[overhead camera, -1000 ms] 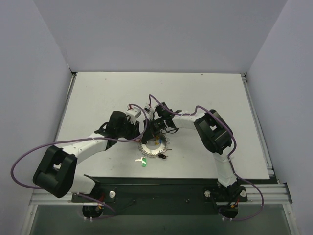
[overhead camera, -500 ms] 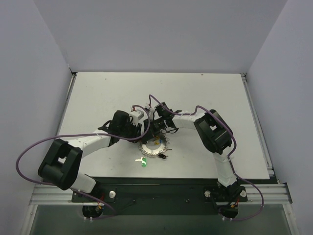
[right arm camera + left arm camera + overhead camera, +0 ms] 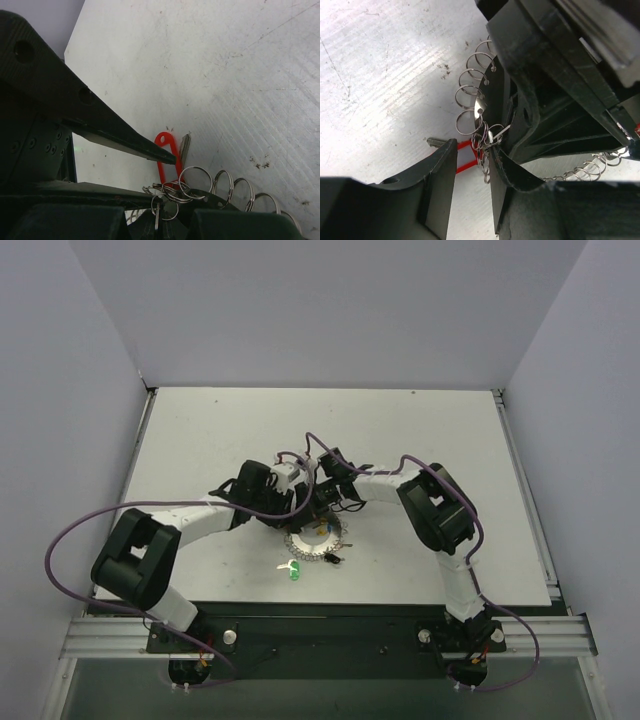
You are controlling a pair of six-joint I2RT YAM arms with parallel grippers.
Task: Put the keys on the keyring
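The keyring (image 3: 315, 542), a flat metal ring fringed with small silver rings (image 3: 470, 97), lies on the table at the middle front. My right gripper (image 3: 320, 506) is over its far edge and looks shut on a bunch of the small rings (image 3: 172, 192). A red tag (image 3: 164, 150) and a silver key blade (image 3: 185, 145) lie by the bunch. My left gripper (image 3: 472, 175) is open, with its fingertips (image 3: 445, 155) either side of the bunch and the red tag (image 3: 465, 154). A green-headed key (image 3: 294, 571) and a black-headed key (image 3: 332, 559) lie loose by the ring's near side.
The two wrists are crowded together over the keyring, the right gripper's black body (image 3: 555, 85) close against my left fingers. Purple cables (image 3: 330, 445) loop above both wrists. White walls enclose the table on three sides.
My left arm has shifted right and forward, lowering its gripper a little beside the right gripper at the keyring. The right arm, the keyring and the loose keys have not moved.
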